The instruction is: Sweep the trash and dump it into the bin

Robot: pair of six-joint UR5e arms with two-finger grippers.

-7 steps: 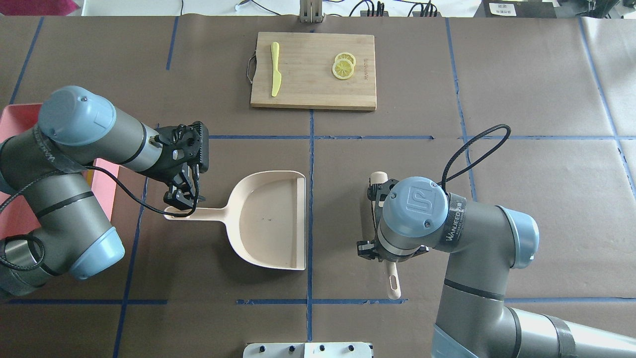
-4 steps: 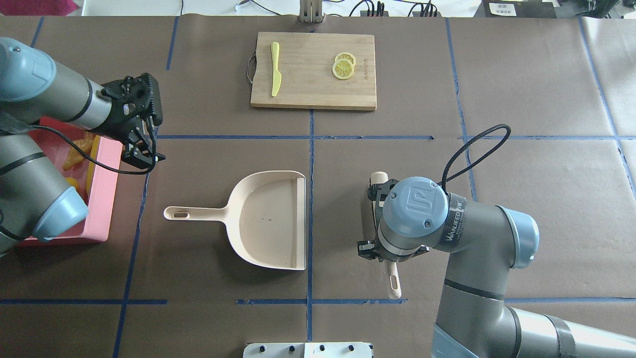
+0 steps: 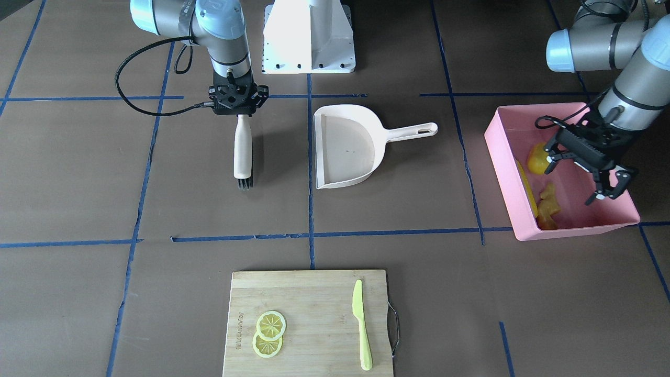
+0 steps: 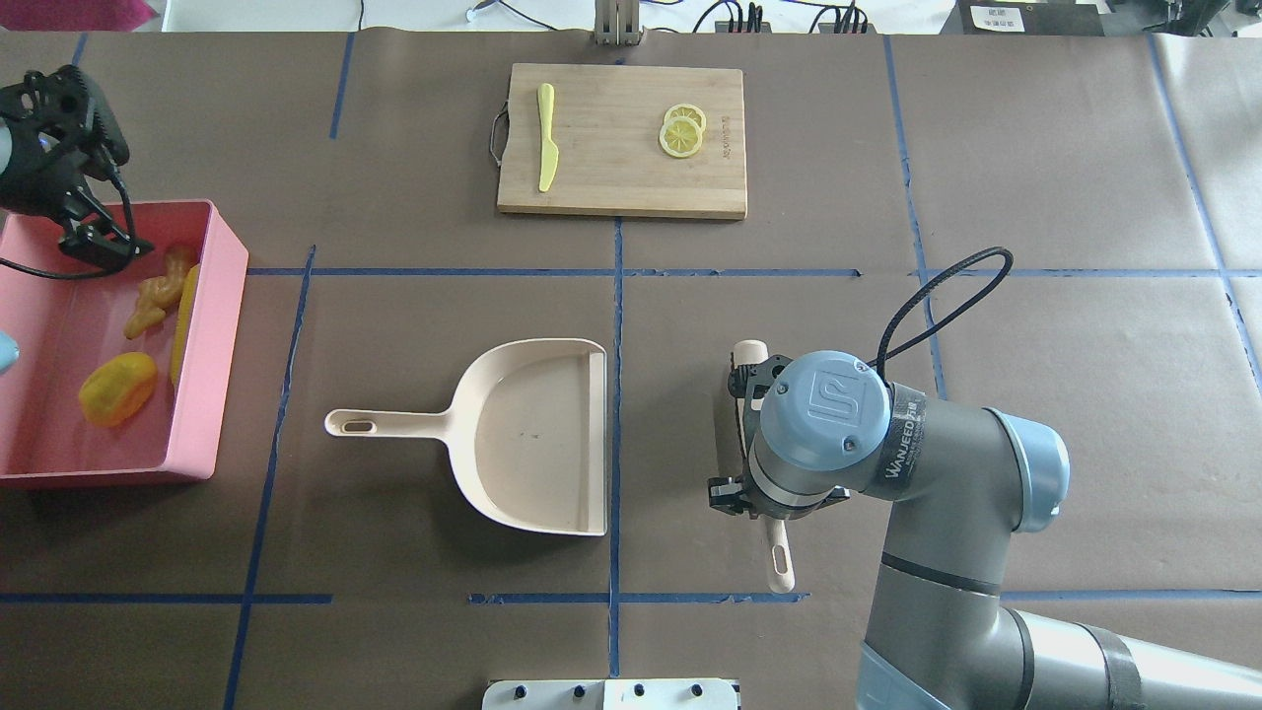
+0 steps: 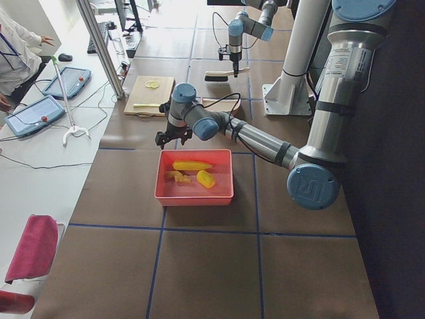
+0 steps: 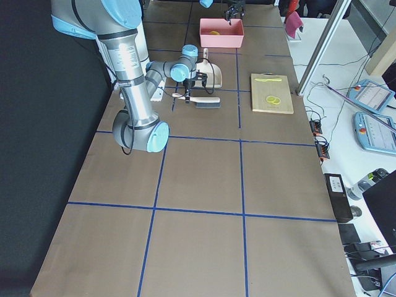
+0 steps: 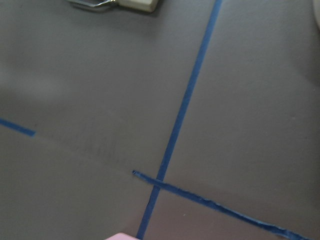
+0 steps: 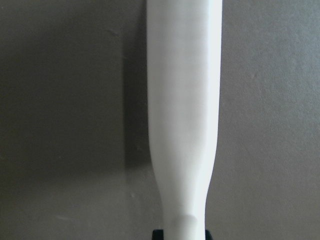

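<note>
The pink bin (image 4: 212, 394) stands at the table's left end and also shows in the front view (image 3: 502, 162). In it lie the corn cob (image 4: 183, 325), the ginger root (image 4: 158, 291) and the lemon-like lump (image 4: 118, 388). My left gripper (image 4: 94, 242) is open and empty, above the bin's far part (image 3: 611, 187). The cream dustpan (image 4: 537, 444) lies empty on the table. My right gripper (image 3: 238, 112) is shut on the handle of the cream brush (image 3: 242, 152), which lies low along the table right of the dustpan.
A wooden cutting board (image 4: 621, 177) at the far middle carries a lime-green knife (image 4: 546, 138) and lemon slices (image 4: 682, 133). The robot's white base plate (image 3: 309, 36) is at the near edge. Blue tape lines cross the brown table.
My left gripper has gone from the dustpan's handle leftward and away, to above the bin's far part. The dustpan stays where it lay. The right arm and brush have not moved.
</note>
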